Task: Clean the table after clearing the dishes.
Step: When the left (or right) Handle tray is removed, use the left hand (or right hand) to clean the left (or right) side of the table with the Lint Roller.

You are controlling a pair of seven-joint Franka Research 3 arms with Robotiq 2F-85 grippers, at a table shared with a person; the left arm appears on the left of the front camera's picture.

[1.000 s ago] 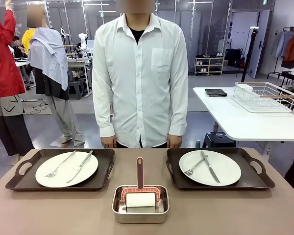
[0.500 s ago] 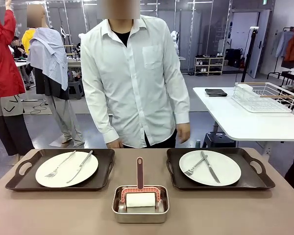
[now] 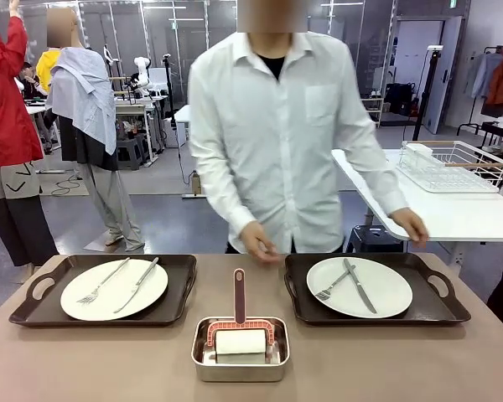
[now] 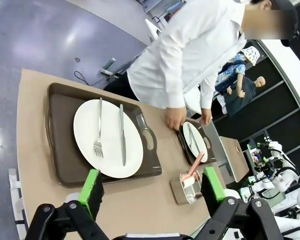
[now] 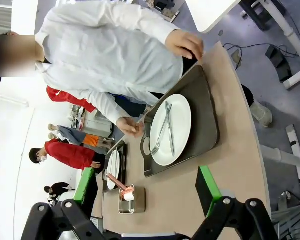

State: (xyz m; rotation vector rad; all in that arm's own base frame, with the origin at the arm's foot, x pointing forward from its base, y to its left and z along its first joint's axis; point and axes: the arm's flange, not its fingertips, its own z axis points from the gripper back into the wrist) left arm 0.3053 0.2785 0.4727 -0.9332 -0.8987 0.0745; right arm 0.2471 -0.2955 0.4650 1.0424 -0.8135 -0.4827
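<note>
Along the far edge of the surface [image 3: 109, 360] sit two dark brown trays. The left tray [image 3: 178, 289] lies toward the far left corner and the right tray [image 3: 419, 311] toward the far right corner. Each carries a round white plate.

On the left plate [image 3: 117, 303], the left fork [image 3: 103, 280] and the left knife [image 3: 139, 284] lie slanted and nearly parallel. On the right plate [image 3: 394, 289], the right fork [image 3: 334, 285] and the right knife [image 3: 360, 287] cross each other.

At the middle of my near edge stands a small steel pan [image 3: 240, 368], close to both trays. A roller [image 3: 240, 342] rests in it, its white roll inside and its pink handle reaching over the pan's far rim toward the far edge.

A person [image 3: 277, 142] in a white shirt stands at the far edge, leaning toward the right tray. One hand [image 3: 256, 244] is over the far edge just beside that tray's inner corner. The other hand [image 3: 411, 226] is at its outer far corner, and I cannot tell whether it touches the tray.

My left end effector [image 4: 152, 187] hangs high over the left side of the surface, green pads wide apart with nothing between them. My right end effector [image 5: 146, 189] hangs the same way over the right side, fingers spread and empty.

Beyond the far right corner stands a white table [image 3: 419, 213] with a wire rack [image 3: 453, 166] on it.
</note>
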